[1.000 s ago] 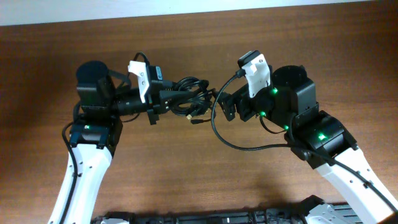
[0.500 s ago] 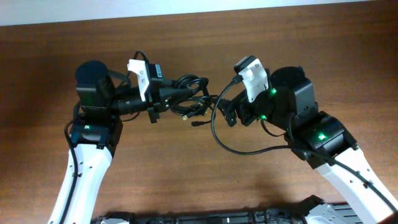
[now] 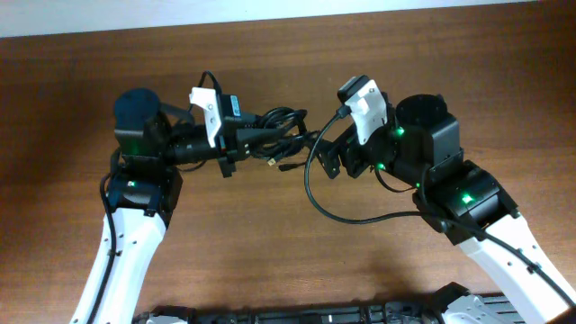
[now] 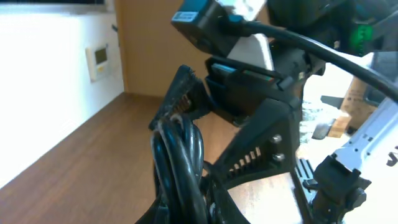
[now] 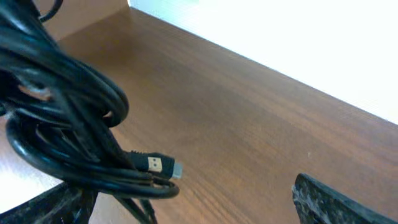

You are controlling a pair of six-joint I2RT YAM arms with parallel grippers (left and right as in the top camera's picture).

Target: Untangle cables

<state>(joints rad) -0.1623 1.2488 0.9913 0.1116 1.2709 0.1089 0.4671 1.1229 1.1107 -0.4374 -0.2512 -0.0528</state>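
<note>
Both arms have edged together: my left pincer (image 3: 239, 146) stays clamped on the cables (image 3: 279, 133), bunched in the air well above the counter (image 3: 270, 252); my right pincer (image 3: 324, 156), spread wide and empty, now almost reaches them.

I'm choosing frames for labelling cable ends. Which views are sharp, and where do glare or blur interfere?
Overhead: evenly lit and sharp, but the black cables are hard to tell apart. Left wrist: cables fill the near foreground, dark and soft; the wall at left is washed out. Right wrist: top right is blown white; the plug is crisp.
</note>
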